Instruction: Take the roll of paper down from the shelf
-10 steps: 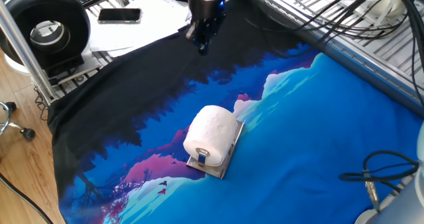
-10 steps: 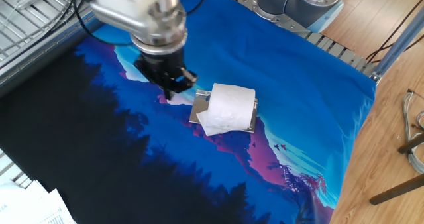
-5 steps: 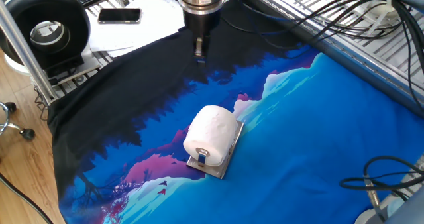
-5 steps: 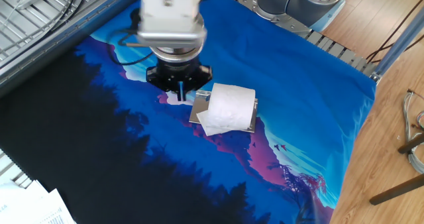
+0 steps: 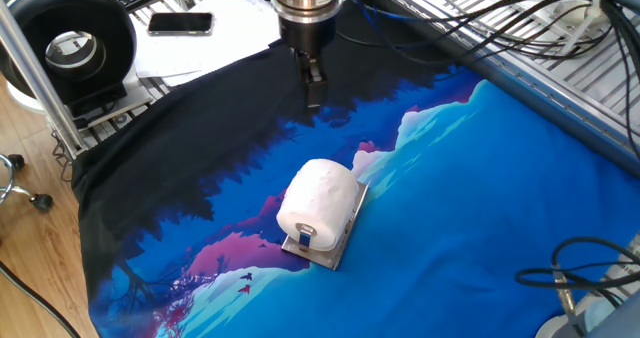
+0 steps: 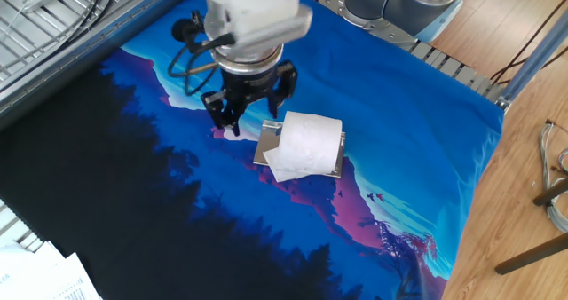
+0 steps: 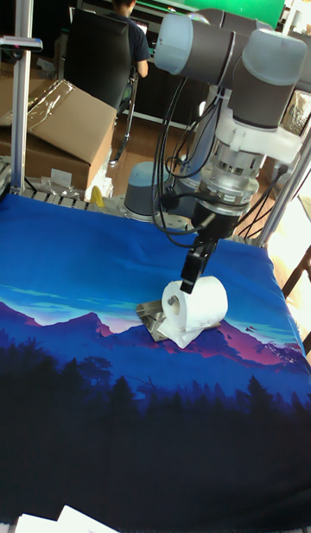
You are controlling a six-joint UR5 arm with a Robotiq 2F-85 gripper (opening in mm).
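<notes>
Approach step: hand (image 6: 249, 107), fingers spread and empty, hovered beside white soft paper roll (image 6: 309, 143) lying on silvery metal shelf plate (image 6: 267, 146); next, straddle the roll.

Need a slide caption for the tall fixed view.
UR5 gripper, jaws open, poised above the roll of paper lying on the shelf atop a blue landscape-print cloth.

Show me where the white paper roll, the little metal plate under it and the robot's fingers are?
White soft paper roll (image 5: 318, 200): one fixed view, on its curved top.
Small silvery metal plate (image 5: 322, 252): one fixed view, on its near corner edge.
Fingers (image 6: 216, 106): the other fixed view, on one dark finger; they stand spread.
</notes>
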